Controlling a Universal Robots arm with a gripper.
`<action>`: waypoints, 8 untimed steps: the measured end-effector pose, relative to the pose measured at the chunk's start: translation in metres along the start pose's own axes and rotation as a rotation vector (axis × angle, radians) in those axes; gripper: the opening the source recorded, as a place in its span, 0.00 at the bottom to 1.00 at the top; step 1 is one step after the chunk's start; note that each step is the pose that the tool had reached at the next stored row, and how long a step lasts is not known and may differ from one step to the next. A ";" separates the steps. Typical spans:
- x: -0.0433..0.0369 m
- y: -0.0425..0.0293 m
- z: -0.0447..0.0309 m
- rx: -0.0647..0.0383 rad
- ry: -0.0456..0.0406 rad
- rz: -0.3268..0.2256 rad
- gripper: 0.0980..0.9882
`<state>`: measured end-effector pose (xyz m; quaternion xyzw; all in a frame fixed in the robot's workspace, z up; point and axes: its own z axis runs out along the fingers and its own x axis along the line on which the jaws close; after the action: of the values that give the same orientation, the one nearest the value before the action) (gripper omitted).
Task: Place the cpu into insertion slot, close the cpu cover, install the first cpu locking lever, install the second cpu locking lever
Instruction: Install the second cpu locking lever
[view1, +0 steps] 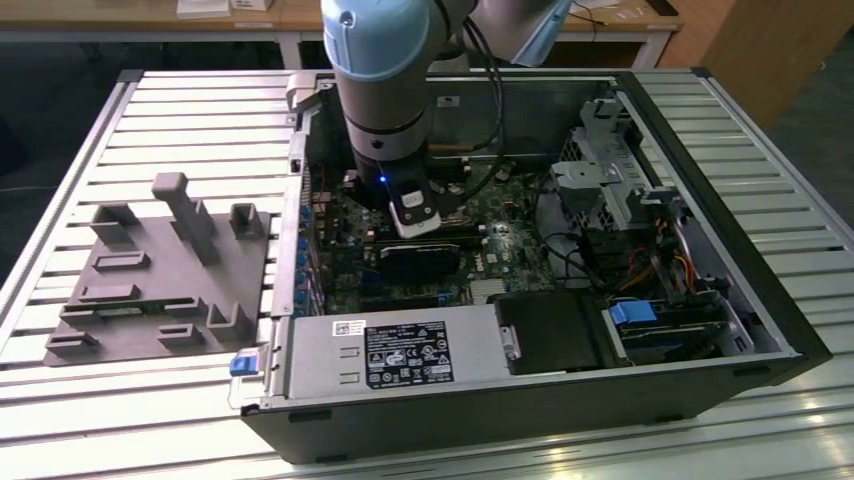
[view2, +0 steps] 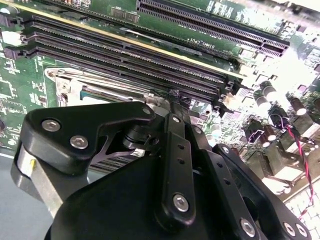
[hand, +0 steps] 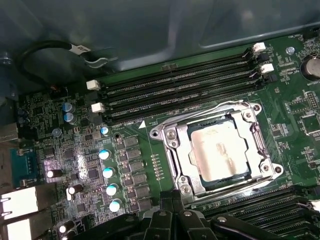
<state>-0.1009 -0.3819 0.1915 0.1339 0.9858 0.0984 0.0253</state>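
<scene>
1. Landmark: the insertion slot (hand: 220, 150), a grey-rimmed square socket on the green circuit board (hand: 140, 165) inside the open computer case (view1: 747, 300).
2. The cpu (hand: 218, 148) lies flat in the insertion slot, silvery-beige top up, in the first wrist view.
3. The cpu cover (hand: 250, 127) lies down over the slot, its frame around the cpu's edges and the cut-out showing the chip top.
4. Thin wire locking levers (hand: 235, 102) run along the sides of the slot's frame; whether they are latched cannot be told.
5. Long black memory slots (hand: 180, 85) run just beside the slot on one side; a second bank lies on the opposite side.
6. The gripper (hand: 172, 197) hangs just beside the slot's rim, at the corner nearest the row of blue-topped capacitors (hand: 106, 172). It holds nothing, and the fingers look drawn together.
7. In the second wrist view the gripper's black linkage (view2: 150, 165) covers most of the slot; a strip of the grey frame (view2: 95, 80) shows past it.
8. In the exterior view the arm (view1: 380, 90) reaches straight down into the case, above the slot.
9. A grey fixture block (view1: 154, 270) sits outside the case, well away from the slot, at the exterior view's left.
</scene>
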 end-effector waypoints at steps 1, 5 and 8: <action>0.0000 0.0001 0.0000 0.002 -0.0007 0.000 0.00; -0.0001 0.0008 -0.0035 0.006 -0.0017 0.000 0.00; -0.0002 0.0017 -0.0084 0.006 -0.0017 0.000 0.00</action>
<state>-0.1010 -0.3819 0.2001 0.1339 0.9861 0.0954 0.0258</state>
